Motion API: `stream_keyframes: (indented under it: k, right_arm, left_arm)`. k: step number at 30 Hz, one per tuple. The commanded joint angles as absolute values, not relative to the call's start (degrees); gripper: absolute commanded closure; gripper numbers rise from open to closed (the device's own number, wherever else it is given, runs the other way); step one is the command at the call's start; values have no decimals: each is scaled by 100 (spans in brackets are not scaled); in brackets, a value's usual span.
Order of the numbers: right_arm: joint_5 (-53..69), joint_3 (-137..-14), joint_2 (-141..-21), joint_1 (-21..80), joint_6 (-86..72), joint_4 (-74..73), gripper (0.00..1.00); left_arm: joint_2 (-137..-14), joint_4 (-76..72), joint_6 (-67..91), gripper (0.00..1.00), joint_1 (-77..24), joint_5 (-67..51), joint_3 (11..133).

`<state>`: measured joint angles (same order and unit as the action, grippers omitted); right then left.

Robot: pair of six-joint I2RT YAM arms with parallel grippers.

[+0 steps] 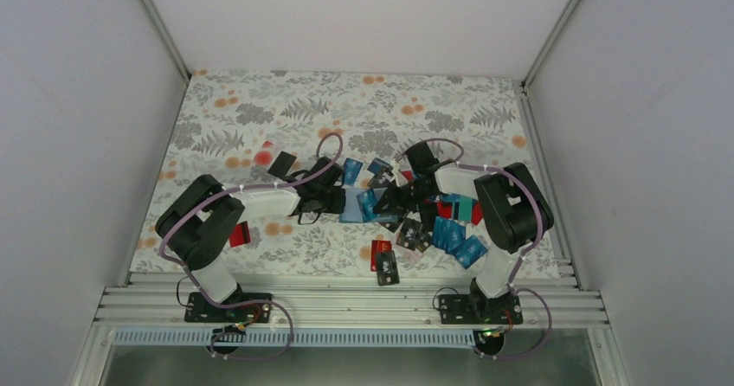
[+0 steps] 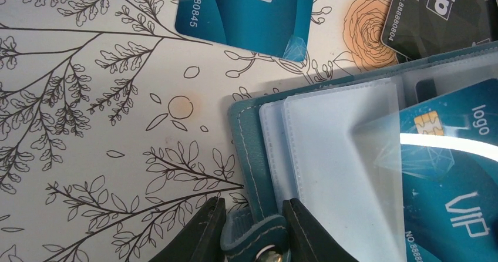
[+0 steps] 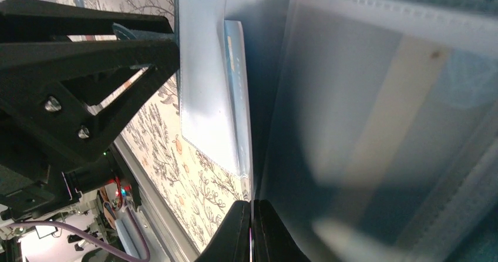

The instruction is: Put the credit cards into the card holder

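Note:
The card holder lies open mid-table, its teal cover edging clear sleeves. One sleeve holds a blue VIP card. My left gripper has its fingers part open on both sides of the holder's teal snap tab. My right gripper is shut on the thin edge of the blue VIP card, which is partly in its clear sleeve. Loose credit cards lie around: a blue one, a black one, and several blue and red ones under the right arm.
A red card and a black card lie near the front edge. Another red card sits by the left arm and a black one behind it. The left arm's black gripper body looms close in the right wrist view.

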<state>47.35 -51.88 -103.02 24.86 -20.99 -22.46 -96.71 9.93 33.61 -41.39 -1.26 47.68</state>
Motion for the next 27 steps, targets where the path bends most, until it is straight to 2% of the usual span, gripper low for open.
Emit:
stream_keyframes:
  k: [1, 27]
  right_arm:
    - [4623, -5168, -10394, 2540, -2344, -1806, 96]
    - [4869, -4601, -10347, 2656, -3094, -892, 96]
  left_arm:
    - [-9791, 993, 3331, 76, -4157, -171, 4768]
    - [-9785, 953, 3393, 79, -4181, -288, 4735]
